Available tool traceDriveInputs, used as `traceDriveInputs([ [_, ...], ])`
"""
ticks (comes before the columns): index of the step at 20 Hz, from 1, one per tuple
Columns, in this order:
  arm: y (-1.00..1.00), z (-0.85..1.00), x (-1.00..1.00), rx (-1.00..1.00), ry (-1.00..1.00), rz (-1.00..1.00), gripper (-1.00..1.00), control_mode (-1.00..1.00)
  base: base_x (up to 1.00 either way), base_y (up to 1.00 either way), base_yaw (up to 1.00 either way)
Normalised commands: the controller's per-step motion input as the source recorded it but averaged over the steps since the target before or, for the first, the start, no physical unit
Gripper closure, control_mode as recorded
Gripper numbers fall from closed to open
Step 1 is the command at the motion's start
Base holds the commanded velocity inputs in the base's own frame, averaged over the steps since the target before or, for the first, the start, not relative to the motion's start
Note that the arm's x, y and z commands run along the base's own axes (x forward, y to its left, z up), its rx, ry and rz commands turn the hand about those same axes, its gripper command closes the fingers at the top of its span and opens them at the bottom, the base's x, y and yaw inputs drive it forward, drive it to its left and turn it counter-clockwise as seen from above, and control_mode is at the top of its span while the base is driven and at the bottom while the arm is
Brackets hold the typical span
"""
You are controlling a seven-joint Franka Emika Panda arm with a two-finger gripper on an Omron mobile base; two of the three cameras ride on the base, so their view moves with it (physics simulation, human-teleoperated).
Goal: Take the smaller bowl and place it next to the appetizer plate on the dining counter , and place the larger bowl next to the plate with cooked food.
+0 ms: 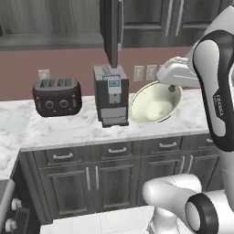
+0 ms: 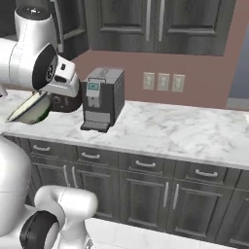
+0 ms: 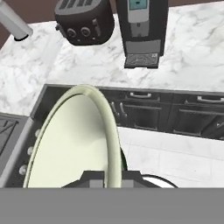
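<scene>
Cream-white smaller bowl [image 1: 154,103] tilted, rim pinched in closed gripper [image 1: 172,88], out in front of marble worktop [image 1: 82,125].

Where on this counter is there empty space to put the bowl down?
The widest bare marble lies right of the coffee machine, running along under the wall outlets. A smaller patch sits in front of the toaster, toward the counter's front edge. It is crowded where toaster and coffee machine stand side by side, with the held bowl out in front of them.

Home kitchen: marble counter [image 1: 82,128] w/ toaster [image 1: 57,96] just left of coffee machine [image 1: 111,94], dark drawers below it, wall cabinets above, outlets [image 2: 163,81] on backsplash to its right.
</scene>
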Motion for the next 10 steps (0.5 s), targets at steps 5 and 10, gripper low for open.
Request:
traceDriveInputs([
  [5,0.00,0.00,0.00,0.00,0.00,0.00,1.00,1.00,-1.00,0.00,0.09],
  [10,0.00,0.00,0.00,0.00,0.00,0.00,1.00,1.00,-1.00,0.00,0.08],
])
